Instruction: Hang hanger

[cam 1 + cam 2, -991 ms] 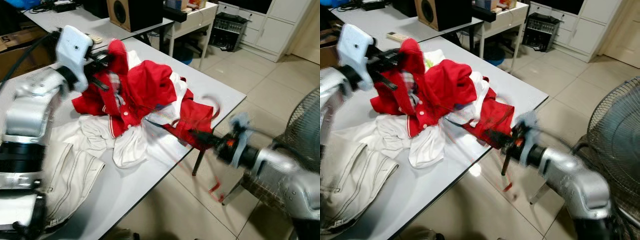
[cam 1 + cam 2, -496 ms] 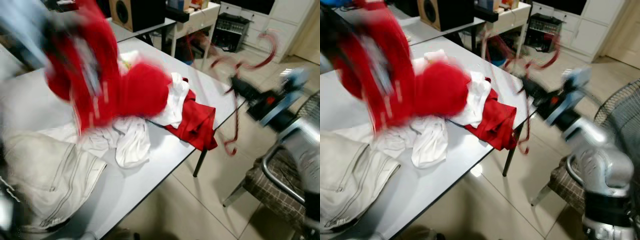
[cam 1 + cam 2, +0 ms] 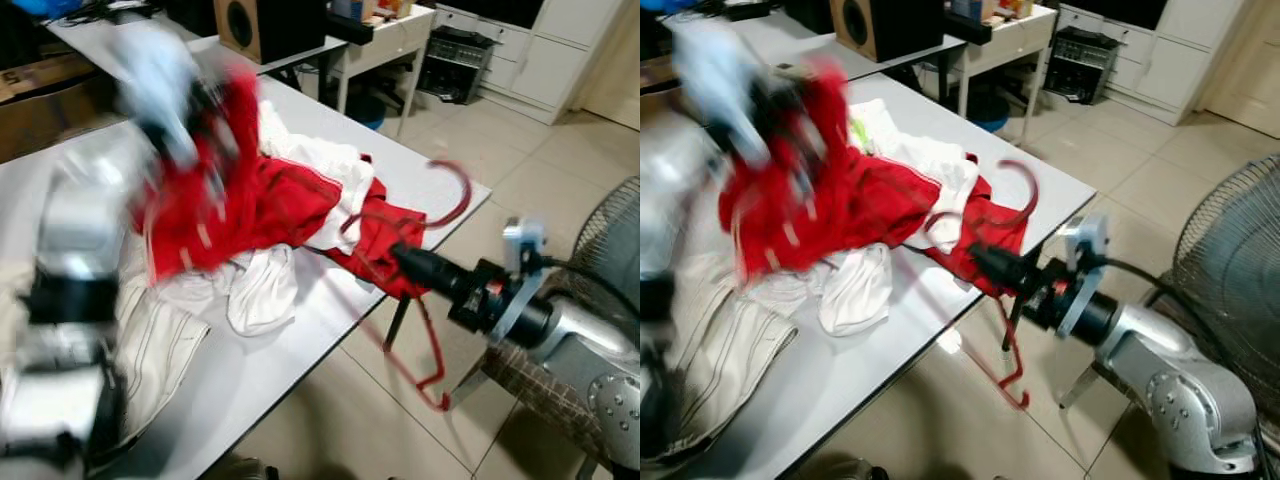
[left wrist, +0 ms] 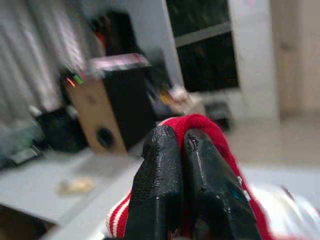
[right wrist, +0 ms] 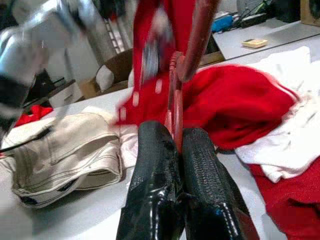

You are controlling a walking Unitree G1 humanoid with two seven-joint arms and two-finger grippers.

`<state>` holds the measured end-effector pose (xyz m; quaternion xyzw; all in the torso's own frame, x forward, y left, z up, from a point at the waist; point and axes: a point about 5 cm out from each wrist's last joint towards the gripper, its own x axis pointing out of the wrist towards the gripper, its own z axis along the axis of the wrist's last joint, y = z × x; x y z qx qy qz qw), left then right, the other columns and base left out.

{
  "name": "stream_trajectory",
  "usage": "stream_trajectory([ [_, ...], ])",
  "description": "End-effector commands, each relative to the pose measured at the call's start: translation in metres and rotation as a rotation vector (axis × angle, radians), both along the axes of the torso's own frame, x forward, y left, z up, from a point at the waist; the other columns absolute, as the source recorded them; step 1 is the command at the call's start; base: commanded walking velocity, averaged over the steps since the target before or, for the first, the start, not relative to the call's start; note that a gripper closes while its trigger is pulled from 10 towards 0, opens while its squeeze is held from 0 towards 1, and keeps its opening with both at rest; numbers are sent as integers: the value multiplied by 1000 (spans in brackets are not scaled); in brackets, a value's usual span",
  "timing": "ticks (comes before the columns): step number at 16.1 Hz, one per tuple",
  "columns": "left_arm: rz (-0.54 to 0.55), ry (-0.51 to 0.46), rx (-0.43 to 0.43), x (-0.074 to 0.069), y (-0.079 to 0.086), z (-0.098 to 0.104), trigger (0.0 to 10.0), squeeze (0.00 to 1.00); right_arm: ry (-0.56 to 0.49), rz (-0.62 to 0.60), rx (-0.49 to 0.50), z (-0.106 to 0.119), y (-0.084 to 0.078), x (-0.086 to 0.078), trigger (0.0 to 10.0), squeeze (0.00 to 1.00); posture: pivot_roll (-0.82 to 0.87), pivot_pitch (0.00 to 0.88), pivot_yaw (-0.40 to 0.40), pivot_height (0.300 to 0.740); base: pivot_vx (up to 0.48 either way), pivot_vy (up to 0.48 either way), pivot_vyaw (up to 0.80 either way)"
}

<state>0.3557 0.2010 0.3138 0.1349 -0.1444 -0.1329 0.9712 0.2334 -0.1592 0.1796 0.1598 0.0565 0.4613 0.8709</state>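
The room was evenly and brightly lit, with no hard shadows. The tiled floor (image 3: pixel 520 170) carried soft pale glare, and a small bright reflection sat on the tiles under the table (image 3: pixel 950 340). Motion blur smeared the left arm (image 3: pixel 150 90) and the red jacket (image 3: pixel 240 200) it held; the red hanger (image 3: pixel 430 290) was streaked along its lower bar, while the right arm (image 3: pixel 560 330) looked fairly sharp. In the left wrist view the 2 black fingers (image 4: pixel 165 190) were crisp and the background speaker (image 4: pixel 115 110) was soft. In the right wrist view the fingers (image 5: pixel 200 175) showed a glossy sheen, and the far cloth was blurred.
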Motion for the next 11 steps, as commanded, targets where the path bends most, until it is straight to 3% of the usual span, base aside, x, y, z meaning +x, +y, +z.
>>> stream_trajectory([
  [1, 25, -29, -20, 0, 6, 7, 0, 0, -16, 9, 4, 5, 1, -1, 10000, 0, -122, 0, 26, 740, 0, 0, 0],
  [2, -23, -44, -40, -3, 6, 19, 0, 0, -8, -6, 11, 5, 3, 0, 10000, 0, -120, 0, 25, 740, 0, 0, 0],
  [4, -173, 20, 31, -8, -12, 12, 0, 0, -11, 27, 32, 6, 9, -1, 10000, 0, -101, 0, 19, 740, 0, 0, 0],
  [7, -158, 150, 97, -8, -24, -33, 0, 0, -27, 71, 102, 11, 15, 0, 10000, 0, -72, 0, 3, 740, 0, 0, 0],
  [9, -175, 150, 105, -9, -36, -41, 0, 0, -13, 90, 96, 9, 19, 1, 10000, 0, -69, 0, -2, 740, 0, 0, 0],
  [11, -261, 139, 77, -13, -52, -33, 0, 0, 63, 74, 51, -2, 22, 5, 10000, 0, -73, 0, -3, 740, 0, 0, 0],
])
